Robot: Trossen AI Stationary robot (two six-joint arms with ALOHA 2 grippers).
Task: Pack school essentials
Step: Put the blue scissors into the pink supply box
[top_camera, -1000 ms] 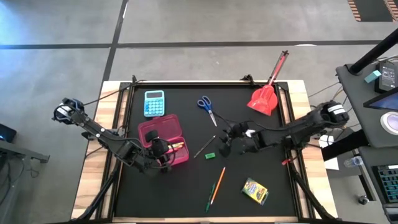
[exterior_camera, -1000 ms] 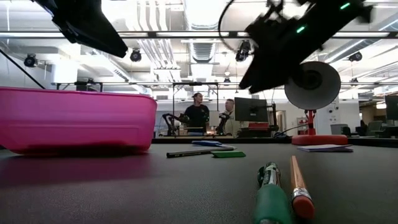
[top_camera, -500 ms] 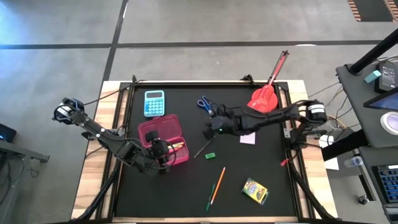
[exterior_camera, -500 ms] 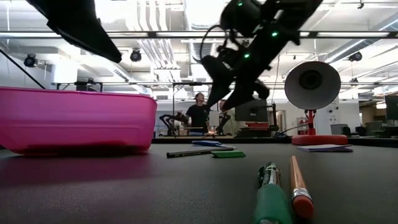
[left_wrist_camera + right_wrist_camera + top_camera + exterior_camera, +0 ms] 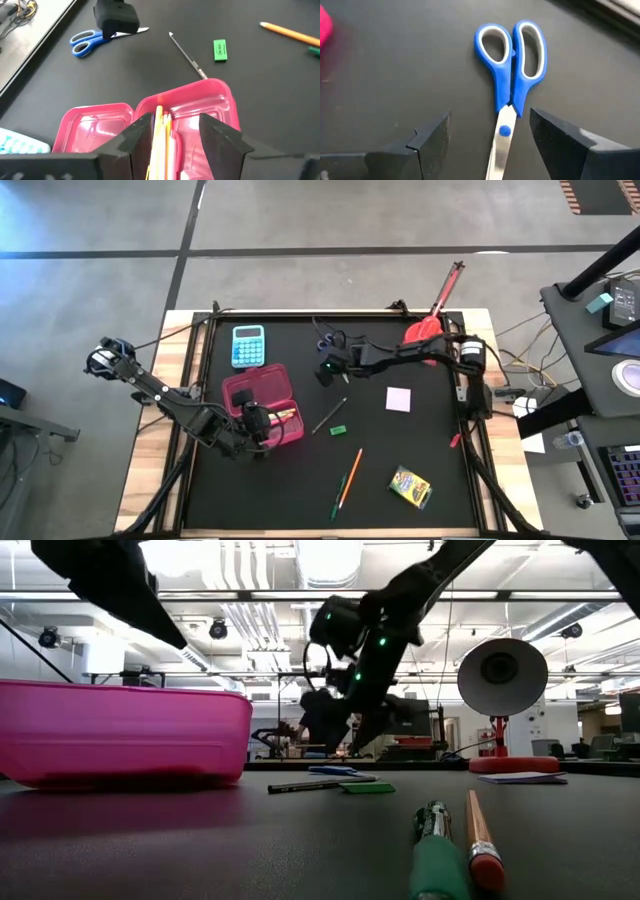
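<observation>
While poised over the scissors, right gripper spread wide, one finger either side of the blades, nothing clasped. Blue handles just ahead of the fingertips, blades running back between them, flat on the black table. Seen from above, same gripper stretched far across toward the far middle of the mat, covering most of the scissors.

Just beyond on the near side: a dark thin pencil and a small green eraser. Off to its right: a pale square note and a red desk lamp by the arm. Farther toward the near edge: an orange pencil beside a green pen, then a yellow-green crayon box; printing on the box too small to read.

Left gripper parted over the open pink case, straddling yellow and orange pencils lying inside; cannot tell whether touching them. Beside the case, a light-blue calculator, key markings unreadable. No legible writing anywhere.
</observation>
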